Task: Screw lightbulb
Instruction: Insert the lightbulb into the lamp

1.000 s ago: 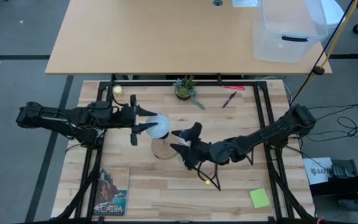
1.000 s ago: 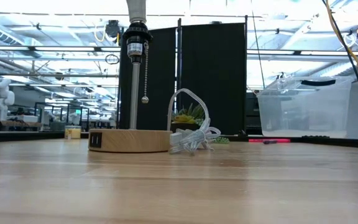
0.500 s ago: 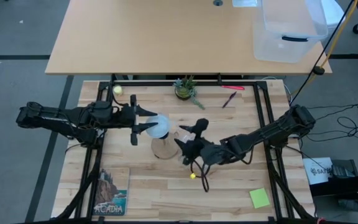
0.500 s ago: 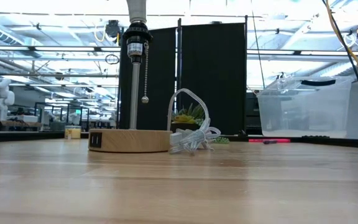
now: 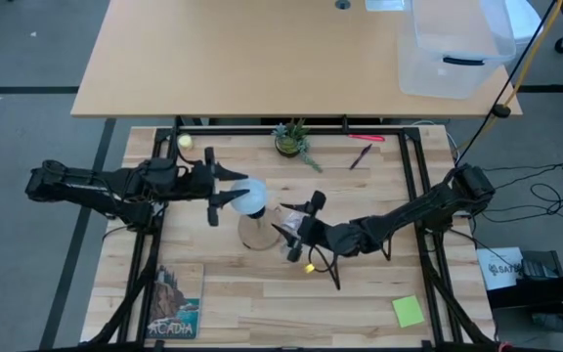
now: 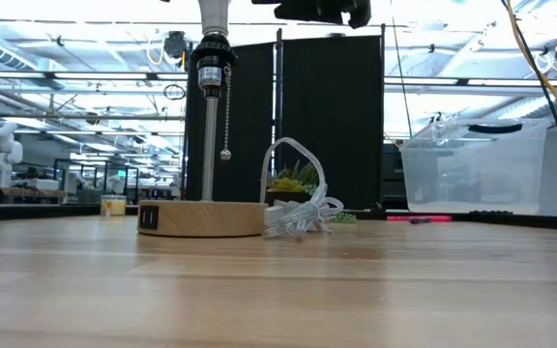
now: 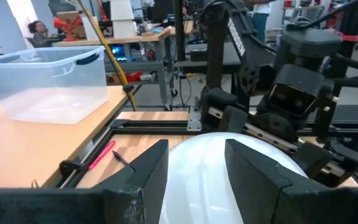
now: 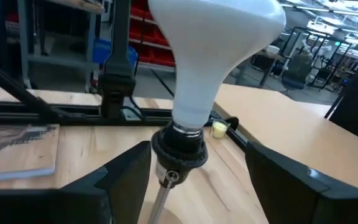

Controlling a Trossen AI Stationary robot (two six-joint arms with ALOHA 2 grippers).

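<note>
The white lightbulb stands upright with its neck down in the lamp's black socket, but part of its screw base still shows. It shows large in the right wrist view, and its pale cone shows at the top of the low view. My left gripper reaches in from the table's left and is shut on the globe head. My right gripper is open on the lamp's right. Its fingers stop short of the socket without touching it. My left gripper pinches the bulb's round globe head by its two sides between its two fingers. The fingers come in level from the table's left. The bulb stands upright over the lamp, its neck in the socket.
The lamp has a round wooden base, a thin pole, a pull chain and a bundled white cord. A potted plant and a red pen lie far. A book and a green note lie near.
My right gripper has turned about its wrist and come down, staying open; it now shows at the top of the low view. My left gripper and the bulb have kept still.
</note>
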